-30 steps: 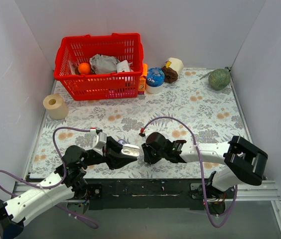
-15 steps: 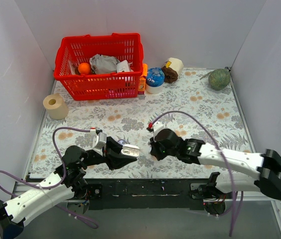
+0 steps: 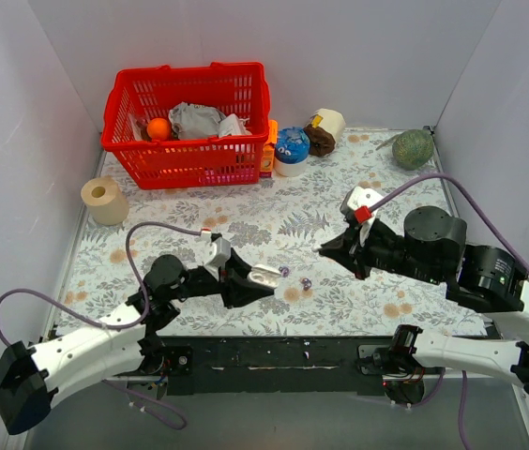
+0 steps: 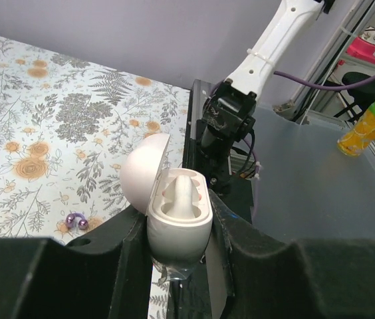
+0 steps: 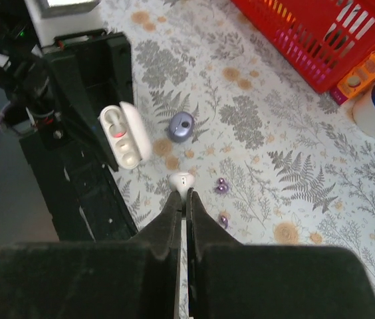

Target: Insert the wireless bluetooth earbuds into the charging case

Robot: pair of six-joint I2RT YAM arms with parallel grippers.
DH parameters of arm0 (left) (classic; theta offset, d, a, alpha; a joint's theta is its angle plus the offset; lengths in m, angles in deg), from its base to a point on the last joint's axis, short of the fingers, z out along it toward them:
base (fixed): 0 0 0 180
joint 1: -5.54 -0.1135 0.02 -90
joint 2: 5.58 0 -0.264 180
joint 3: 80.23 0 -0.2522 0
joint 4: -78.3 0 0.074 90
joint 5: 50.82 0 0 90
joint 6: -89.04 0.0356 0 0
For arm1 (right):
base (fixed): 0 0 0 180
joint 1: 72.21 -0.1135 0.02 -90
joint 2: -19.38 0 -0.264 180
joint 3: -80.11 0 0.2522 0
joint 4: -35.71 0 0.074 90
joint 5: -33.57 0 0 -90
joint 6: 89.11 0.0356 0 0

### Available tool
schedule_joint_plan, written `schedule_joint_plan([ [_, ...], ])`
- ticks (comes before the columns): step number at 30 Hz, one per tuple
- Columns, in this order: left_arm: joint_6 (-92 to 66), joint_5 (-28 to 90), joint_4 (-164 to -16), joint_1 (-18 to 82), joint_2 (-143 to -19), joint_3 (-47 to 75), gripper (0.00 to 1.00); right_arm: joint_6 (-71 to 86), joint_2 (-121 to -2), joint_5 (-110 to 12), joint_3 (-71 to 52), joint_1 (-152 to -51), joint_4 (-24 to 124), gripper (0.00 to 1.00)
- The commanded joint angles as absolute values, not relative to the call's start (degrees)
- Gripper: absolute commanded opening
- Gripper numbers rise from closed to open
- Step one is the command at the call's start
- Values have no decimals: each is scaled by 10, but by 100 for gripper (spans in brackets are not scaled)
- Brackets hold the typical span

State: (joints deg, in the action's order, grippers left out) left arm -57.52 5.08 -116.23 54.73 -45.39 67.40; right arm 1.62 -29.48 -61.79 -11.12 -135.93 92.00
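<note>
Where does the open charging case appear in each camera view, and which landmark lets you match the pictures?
Top external: the charging case is low centre, held by the left gripper.
Left wrist: charging case at centre, lid open, between the jaws.
Right wrist: charging case upper left of centre, lid open.
Shared landmark: small purple buds on the floral cloth nearby.

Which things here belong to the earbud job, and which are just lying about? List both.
Job: case, open; white earbud in the right gripper.
Lying about: red basket, paper roll, green ball.
</note>
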Motion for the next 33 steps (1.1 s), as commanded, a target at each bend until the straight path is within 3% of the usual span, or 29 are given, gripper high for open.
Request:
schedule_joint_plan([
  [1,-583,-42,-1252,518,-550,618,0,-36,-289,-536,-110,-1361,981,1],
  [12,-632,-133,-1335,505,-687,538,0,-11,-265,-499,-27,-1362,889,1],
  [33,-664,-153,-1361,505,-693,536,0,19,-299,-497,25,-1361,789,1],
])
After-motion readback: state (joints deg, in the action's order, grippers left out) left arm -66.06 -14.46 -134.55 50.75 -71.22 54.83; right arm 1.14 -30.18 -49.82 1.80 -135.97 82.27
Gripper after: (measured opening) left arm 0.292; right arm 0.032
